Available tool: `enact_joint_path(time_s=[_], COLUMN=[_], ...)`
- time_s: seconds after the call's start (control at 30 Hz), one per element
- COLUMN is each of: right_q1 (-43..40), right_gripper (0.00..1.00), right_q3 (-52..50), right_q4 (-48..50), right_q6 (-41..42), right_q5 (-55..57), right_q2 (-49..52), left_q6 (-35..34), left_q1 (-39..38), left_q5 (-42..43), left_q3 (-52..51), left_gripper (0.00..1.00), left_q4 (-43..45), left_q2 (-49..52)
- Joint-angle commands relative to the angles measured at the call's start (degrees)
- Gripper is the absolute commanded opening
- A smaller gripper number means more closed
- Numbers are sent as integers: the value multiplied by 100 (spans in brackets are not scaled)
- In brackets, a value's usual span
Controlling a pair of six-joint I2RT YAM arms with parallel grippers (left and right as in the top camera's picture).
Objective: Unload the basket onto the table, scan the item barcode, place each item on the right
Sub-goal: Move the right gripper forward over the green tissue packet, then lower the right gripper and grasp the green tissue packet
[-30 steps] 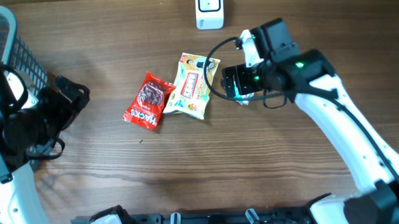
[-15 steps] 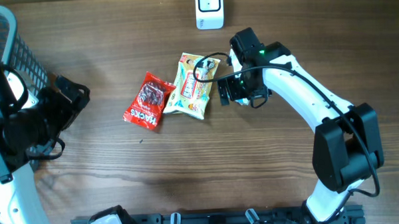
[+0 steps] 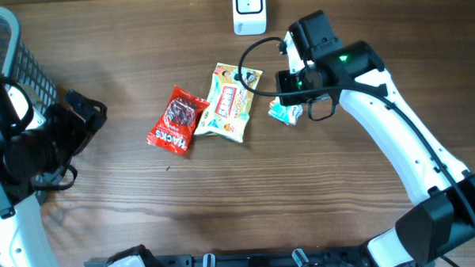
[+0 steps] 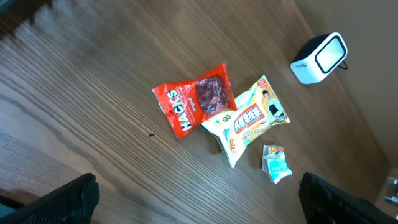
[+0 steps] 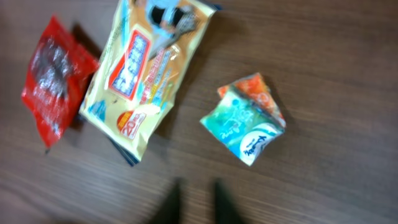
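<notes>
Overhead view of a wooden counter (image 3: 224, 197), where a small teal packet (image 3: 283, 113) lies flat near the middle, a little toward the right edge, partly hidden by the right gripper (image 5: 196, 190) above it. The right wrist camera shows that gripper's jaws drawn close together and empty, with the teal packet loose on the wood and clear of them. Just to the left of it lies a yellow snack packet (image 3: 230, 102), one edge meeting a red packet (image 3: 176, 120) marked "Hacks". A white scanner (image 3: 249, 12) stands at the far edge of the counter, near its middle and apart from all three packets. At the left edge the left gripper (image 4: 196, 186) hangs well away from the goods, its jaws spread wide with nothing between them. A wire basket (image 3: 21, 58) sits at the far left corner. All three packets rest face up, and the wrist pictures show no barcode on any of them.
</notes>
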Motion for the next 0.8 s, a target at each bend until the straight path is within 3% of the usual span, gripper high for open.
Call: enact_joint_path(time_s=[0.0,0.17,0.33,0.77], right_q1=[-13,-15,-15,-15], right_gripper=[4,4,4,4], right_q3=[-350,-944,-1349,-1331], right_q4=[170,745,1683,1572], right_q6=[1556,1943,1637,1593], right_q5=[1119,1375,748,1530], right_q2=[74,225,542,1897], left_q6=[92,92,92,92], left_q1=[37,37,37,37], left_q5=[-35,-35,-35,-35], left_q3=[15,15,15,15], left_gripper=[100,100,100,100], left_q4=[15,15,15,15], left_q2=[4,4,4,4])
